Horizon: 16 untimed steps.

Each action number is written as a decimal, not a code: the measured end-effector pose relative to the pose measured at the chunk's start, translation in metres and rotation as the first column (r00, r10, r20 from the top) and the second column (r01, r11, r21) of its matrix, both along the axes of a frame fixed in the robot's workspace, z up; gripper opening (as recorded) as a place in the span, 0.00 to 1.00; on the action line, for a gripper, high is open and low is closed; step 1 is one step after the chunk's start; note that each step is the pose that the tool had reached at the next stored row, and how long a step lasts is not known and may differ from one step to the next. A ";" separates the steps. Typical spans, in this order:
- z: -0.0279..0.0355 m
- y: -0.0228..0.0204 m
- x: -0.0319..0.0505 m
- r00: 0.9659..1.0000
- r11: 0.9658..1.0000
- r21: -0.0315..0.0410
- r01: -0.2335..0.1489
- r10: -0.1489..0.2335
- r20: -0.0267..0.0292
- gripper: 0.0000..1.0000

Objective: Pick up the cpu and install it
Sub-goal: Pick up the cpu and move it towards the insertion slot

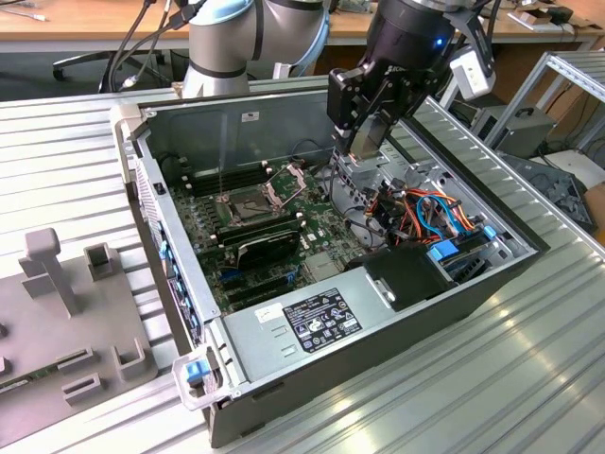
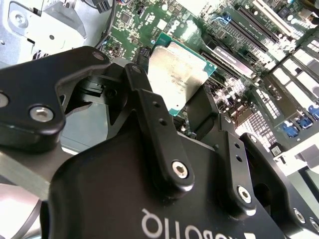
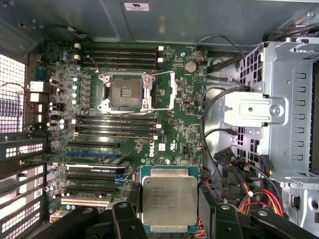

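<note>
The cpu [image 3: 169,200], a flat square chip with a dull silver top on a green edge, hangs in the air above the motherboard [image 3: 174,129]. My gripper [image 3: 168,201] is shut on it, one black finger [image 3: 125,211] on each side. The second wrist view shows the cpu [image 2: 177,69] clamped between the fingers [image 2: 149,102]. In the exterior view my gripper [image 1: 364,147] hovers inside the open computer case [image 1: 378,326], toward that view's right of the socket [image 1: 248,200]. The socket [image 3: 127,92] lies open, its hinged metal frame swung up and its square bed bare.
Long black memory slots [image 3: 119,55] flank the socket. A metal drive cage [image 3: 271,114] and bundled cables [image 1: 430,213] sit by the gripper. The power supply [image 1: 312,317] fills the case's near side. A grey fixture block [image 1: 66,322] lies on the ribbed table at the exterior view's left.
</note>
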<state>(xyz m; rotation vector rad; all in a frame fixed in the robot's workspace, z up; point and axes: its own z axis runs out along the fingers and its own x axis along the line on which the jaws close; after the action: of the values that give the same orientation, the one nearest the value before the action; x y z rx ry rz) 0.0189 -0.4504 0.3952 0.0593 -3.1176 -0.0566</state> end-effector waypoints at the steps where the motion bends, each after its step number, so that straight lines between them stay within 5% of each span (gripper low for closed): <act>1: -0.0001 0.0002 0.0001 1.000 1.000 0.000 0.000 0.000 0.000 0.55; 16: -0.0009 0.0032 0.0013 1.000 1.000 0.000 0.000 0.000 0.000 0.55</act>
<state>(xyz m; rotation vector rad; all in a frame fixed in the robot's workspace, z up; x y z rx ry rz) 0.0203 -0.4472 0.3943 0.0593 -3.1176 -0.0567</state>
